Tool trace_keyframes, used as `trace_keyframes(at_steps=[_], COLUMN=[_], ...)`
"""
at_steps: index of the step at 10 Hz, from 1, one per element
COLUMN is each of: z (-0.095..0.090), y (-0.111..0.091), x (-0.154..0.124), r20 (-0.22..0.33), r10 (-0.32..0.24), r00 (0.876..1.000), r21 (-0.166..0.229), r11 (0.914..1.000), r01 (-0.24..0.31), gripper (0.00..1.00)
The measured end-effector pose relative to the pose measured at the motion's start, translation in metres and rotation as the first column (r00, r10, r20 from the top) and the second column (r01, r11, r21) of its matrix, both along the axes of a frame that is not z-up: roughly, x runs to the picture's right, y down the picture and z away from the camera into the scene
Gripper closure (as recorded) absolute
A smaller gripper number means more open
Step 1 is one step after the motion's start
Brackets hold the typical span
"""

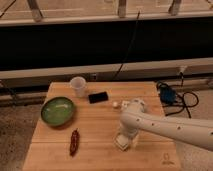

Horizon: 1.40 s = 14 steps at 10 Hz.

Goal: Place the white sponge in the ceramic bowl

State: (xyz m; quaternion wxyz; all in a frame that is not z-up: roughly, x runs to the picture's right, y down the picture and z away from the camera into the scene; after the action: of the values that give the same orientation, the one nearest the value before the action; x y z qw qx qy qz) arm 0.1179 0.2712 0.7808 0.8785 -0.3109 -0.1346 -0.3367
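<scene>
The green ceramic bowl [58, 110] sits at the left of the wooden table [100, 130]. The white sponge [120, 144] lies on the table right of the middle, near the front. It is a small off-white pad, partly hidden by my gripper. My gripper [125, 136] points down right over the sponge and appears to touch it. The white arm reaches in from the lower right. The sponge is far to the right of the bowl.
A clear plastic cup [78, 86] stands at the back left. A black flat object [98, 97] lies beside it. A tiny white ball [115, 104] and a white box end [125, 104] lie behind the arm. A reddish-brown object [74, 142] lies at the front left. Cables [172, 97] lie at the right edge.
</scene>
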Motion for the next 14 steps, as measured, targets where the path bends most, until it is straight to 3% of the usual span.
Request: trace_keyframes(at_steps=[4, 6, 8, 11, 14], z=[-0.007, -0.003, -0.003, -0.025, -0.027], y=[-0.007, -0.002, -0.007, -0.034, -0.044], x=[-0.002, -0.001, -0.006, -0.019, -0.034], r20=[0.0, -0.004, -0.003, -0.004, 0.003], r10=[0.0, -0.01, -0.023, -0.047, -0.075], r00=[1.0, 1.0, 1.0, 0.999, 0.997], r21=[0.004, 0.002, 0.011, 0.014, 0.018], r11=[1.0, 0.9999, 0.9997, 0.9988, 0.997], r01=[0.0, 0.01, 0.023, 0.047, 0.075], gripper=[0.8, 0.96, 1.0, 1.0, 1.0])
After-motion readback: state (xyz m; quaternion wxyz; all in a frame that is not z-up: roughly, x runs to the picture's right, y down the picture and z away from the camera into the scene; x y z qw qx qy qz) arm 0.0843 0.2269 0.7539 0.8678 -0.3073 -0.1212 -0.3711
